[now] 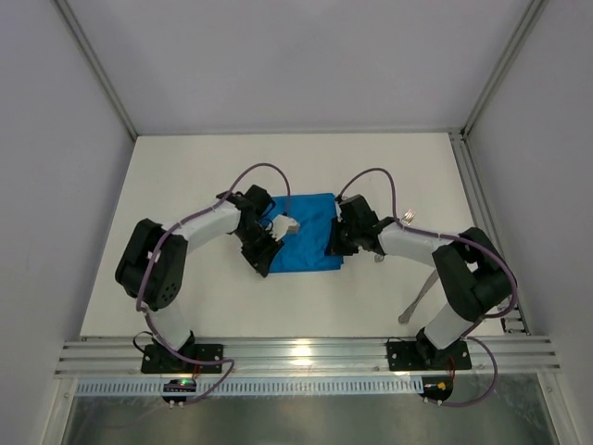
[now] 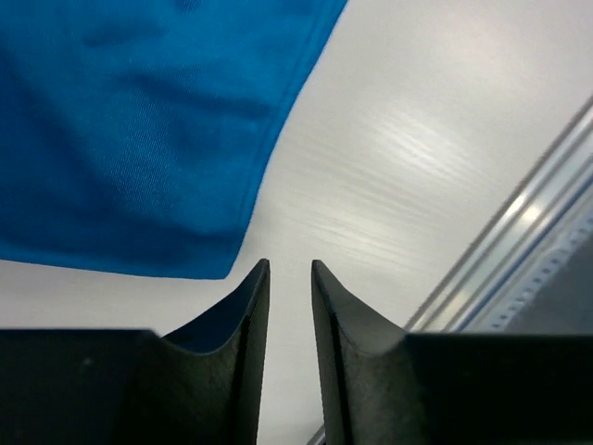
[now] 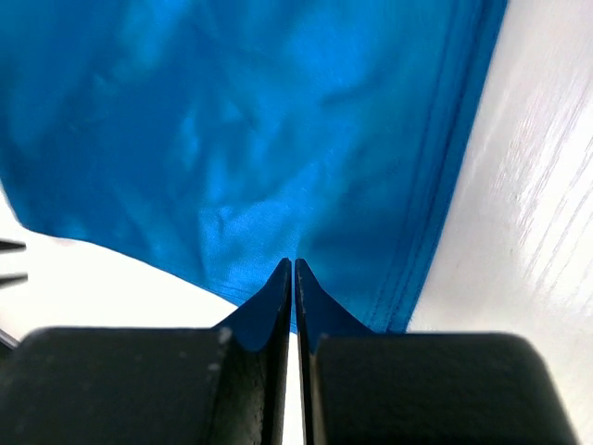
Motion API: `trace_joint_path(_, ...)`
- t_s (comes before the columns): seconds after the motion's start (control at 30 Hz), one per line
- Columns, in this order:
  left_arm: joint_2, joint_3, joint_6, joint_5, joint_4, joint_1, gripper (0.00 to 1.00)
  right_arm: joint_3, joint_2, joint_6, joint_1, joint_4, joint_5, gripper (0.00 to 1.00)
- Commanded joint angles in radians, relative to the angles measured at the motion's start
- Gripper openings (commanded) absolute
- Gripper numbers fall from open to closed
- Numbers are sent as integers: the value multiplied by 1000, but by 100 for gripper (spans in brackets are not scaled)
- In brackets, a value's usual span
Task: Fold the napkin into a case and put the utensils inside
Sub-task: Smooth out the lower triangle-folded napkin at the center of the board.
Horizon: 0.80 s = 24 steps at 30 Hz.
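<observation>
White tabletop (image 1: 185, 185) inside grey enclosure walls (image 1: 56, 139) is carrying the setup. Left gripper (image 2: 290, 264) is sitting low over the surface with its jaws a narrow slot apart. Nothing is between them and bare tabletop is showing through the gap. A corner of the napkin (image 2: 120, 120) is lying just ahead and to one side of the tips, apart from them. Right gripper (image 3: 293, 262) is showing its jaws pressed together, with the tips resting at the napkin's hemmed edge. I cannot tell whether a layer of cloth is caught there. The napkin is lying mid-tabletop between the two grippers as a broad, slightly rumpled rectangle, not yet a narrow case. Fork (image 1: 408, 218) is lying just behind the right arm (image 1: 463, 269), and the second utensil (image 1: 419, 298) is lying beside that arm, nearer its base; both are apart from the cloth. Judgement: folding is the step in hand. Doing it well likely means widening the left jaws, taking only the hem at the corner, and lifting both sides level. The edge should then be carried straight across so the hems align, and laid flat before release without dragging the whole cloth.
</observation>
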<state>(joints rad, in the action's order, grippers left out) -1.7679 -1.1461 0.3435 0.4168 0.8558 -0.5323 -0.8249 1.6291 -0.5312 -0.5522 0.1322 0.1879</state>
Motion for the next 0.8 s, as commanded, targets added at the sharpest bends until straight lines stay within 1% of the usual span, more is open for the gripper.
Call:
trace_joint_path(0.0, 102, -145, 42, 218, 100, 46, 28, -120, -95, 89, 6, 78, -48, 8)
trace_joint_path(0.07, 96, -222, -7, 250, 88, 93, 32, -163, -110, 112, 34, 90, -65, 10)
trace_joint_path(0.1, 88, -240, -44, 231, 40, 148, 35, -169, -115, 120, 47, 89, -62, 13)
trace_joint_path(0.13, 64, -256, -134, 199, 8, 176, 37, -181, -110, 140, 64, 81, -56, 21)
trace_joint_path(0.17, 49, -274, -176, 163, -29, 219, 38, -190, -100, 149, 105, 80, -45, 25)
trace_joint_path(0.2, 30, -285, -213, 96, -61, 235, 39, -207, -85, 155, 126, 83, -22, 29)
trace_joint_path(0.23, -13, -297, -265, 71, -107, 247, 40, -244, -40, 166, 144, 95, -15, 34)
trace_joint_path(0.33, -95, -345, -314, -2, -173, 264, 41, -327, 35, 189, 205, 103, 12, 41)
trace_joint_path(0.4, -128, -365, -324, -25, -205, 264, 44, -362, 109, 200, 239, 95, 27, 45)
trace_joint_path(0.47, -171, -379, -327, -56, -251, 265, 46, -420, 190, 214, 259, 86, 74, 48)
trace_joint_path(0.57, -234, -417, -336, -41, -277, 287, 47, -488, 264, 224, 285, 77, 142, 50)
trace_joint_path(0.6, -254, -431, -336, -36, -278, 295, 47, -500, 302, 226, 287, 73, 153, 50)
trace_joint_path(0.67, -309, -471, -383, -30, -273, 314, 47, -531, 336, 229, 288, 69, 166, 51)
trace_joint_path(0.77, -350, -504, -388, -13, -274, 325, 47, -560, 391, 218, 287, 55, 183, 51)
